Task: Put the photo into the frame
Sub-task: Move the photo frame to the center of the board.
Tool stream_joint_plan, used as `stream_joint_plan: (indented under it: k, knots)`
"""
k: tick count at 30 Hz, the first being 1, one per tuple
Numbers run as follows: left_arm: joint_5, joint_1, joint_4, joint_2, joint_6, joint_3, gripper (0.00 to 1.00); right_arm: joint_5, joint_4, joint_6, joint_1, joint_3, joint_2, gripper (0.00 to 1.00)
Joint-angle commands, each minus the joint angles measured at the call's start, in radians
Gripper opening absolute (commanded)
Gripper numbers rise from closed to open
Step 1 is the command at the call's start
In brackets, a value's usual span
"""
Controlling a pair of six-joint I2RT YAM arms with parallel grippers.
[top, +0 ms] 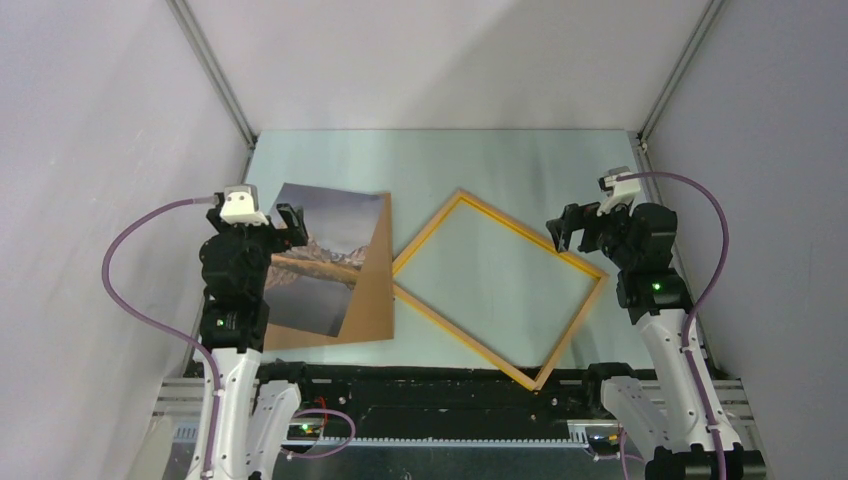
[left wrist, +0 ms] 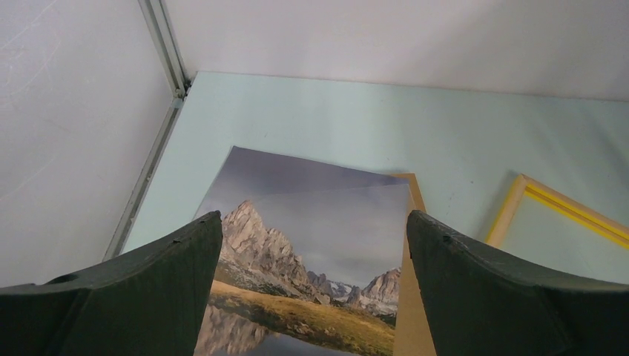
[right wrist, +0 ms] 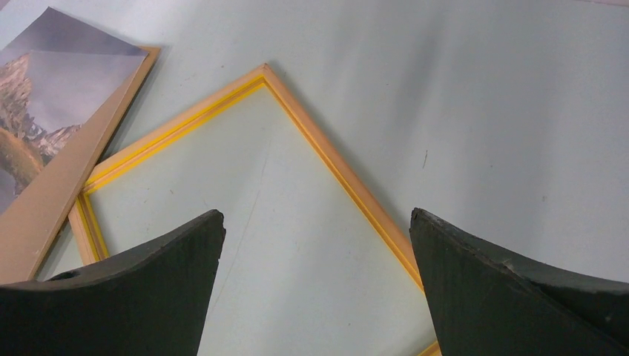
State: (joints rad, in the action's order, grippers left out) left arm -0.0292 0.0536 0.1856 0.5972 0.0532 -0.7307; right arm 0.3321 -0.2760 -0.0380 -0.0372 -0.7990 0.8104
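Two grippers hang with jaws spread wide over a pale green table (top: 520, 160), neither holding anything. The left gripper (top: 290, 225) hovers above the far left part of the photo (top: 320, 265), a mountain-and-lake print lying face up and askew on a brown backing board (top: 372, 290) at the table's left side. The right gripper (top: 562, 232) hovers over the far right edge of the frame (top: 530, 232), which lies flat and turned like a diamond at centre right, well short of holding the print. The frame's left corner sits close against the board's right edge, though whether the two touch cannot be told.

The photo looks thin, light and bendable, probably slick on its printed face, and it lies flat, leaving little for a finger to get under. A corner or free edge seems the likeliest place to take hold, perhaps the far edge nearest the left gripper, with a gentle pinch to avoid creasing. The frame's narrow yellow-orange wood looks rigid but light enough to skid if nudged.

Only the overhead view takes in both arms and the whole layout. Both wrist views show a paler band across the print's sky, either a sheen or a fold. The right wrist view brings out a stepped ledge inside the frame's edge, also visible from above.
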Motion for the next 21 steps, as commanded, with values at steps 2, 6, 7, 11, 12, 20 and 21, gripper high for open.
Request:
stream_joint_plan:
  k: [2,6,7,11,12,20,21]
  knots:
    - [0.003,0.014,-0.02,-0.009,0.002,-0.016,0.98,0.039,0.012,-0.037,-0.018,-0.015,-0.016,1.0]
    - [-0.031,0.017,-0.013,0.001,-0.013,-0.025,0.98,0.027,0.001,-0.071,-0.075,-0.045,0.024,1.0]
    - [-0.045,0.017,-0.012,0.01,-0.017,-0.03,0.98,0.001,-0.009,-0.082,-0.115,-0.053,0.048,1.0]
    - [-0.071,0.017,-0.01,0.036,-0.031,-0.037,0.98,-0.117,0.004,-0.171,-0.275,-0.091,0.129,1.0]
    - [-0.074,0.017,-0.008,0.038,-0.036,-0.037,0.98,-0.123,0.016,-0.176,-0.298,-0.098,0.144,1.0]
    - [-0.118,0.017,0.023,0.044,-0.094,0.023,0.98,-0.082,0.166,-0.138,-0.517,-0.114,0.357,1.0]
    - [-0.122,0.017,0.025,0.045,-0.1,0.026,0.98,-0.081,0.176,-0.133,-0.534,-0.128,0.376,1.0]
